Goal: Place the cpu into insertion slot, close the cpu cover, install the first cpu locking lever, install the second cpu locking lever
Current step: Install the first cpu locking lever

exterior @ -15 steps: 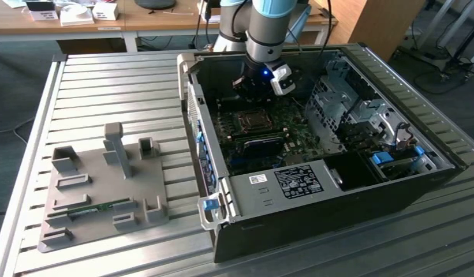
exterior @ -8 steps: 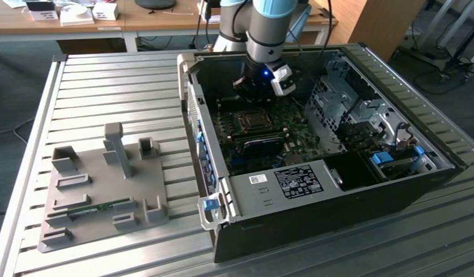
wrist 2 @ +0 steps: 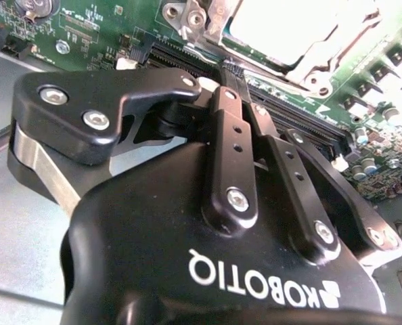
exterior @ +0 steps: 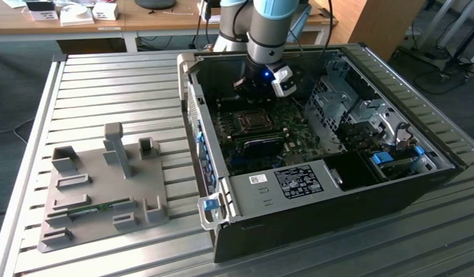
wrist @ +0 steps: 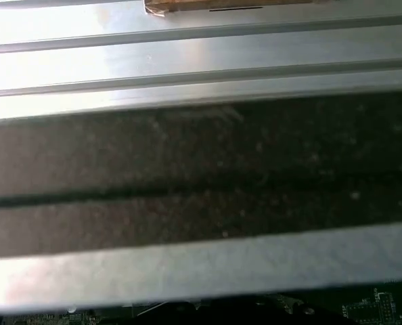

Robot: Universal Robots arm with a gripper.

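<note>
**Hand poised at the socket's edge, cover down over the cpu**

The hand point(exterior: 261, 86) hangs inside the open computer case point(exterior: 314, 190), just beside the insertion slot point(exterior: 252, 120) on the green motherboard point(exterior: 287, 135). In the second wrist view its fingers point(wrist 2: 236, 128) are pressed together with nothing between them, their tips close to the corner of the socket. There the cpu point(wrist 2: 292, 24) shows as a bright metal square framed by the cpu cover point(wrist 2: 309, 57), which looks to be lying flat over it. Judging by that, the chip is seated, the cover is closed, and the work now stands at the locking levers; I cannot make out whether either lever is latched. Engaging a lever calls for a fine push with the closed tips along the socket's side. Room is tight: the long black memory slots point(wrist 2: 282, 112) run right beside the fingertips, and the case wall point(exterior: 192, 109) rises near the arm, while the ribbed tabletop point(exterior: 105, 98) outside lies open
</note>
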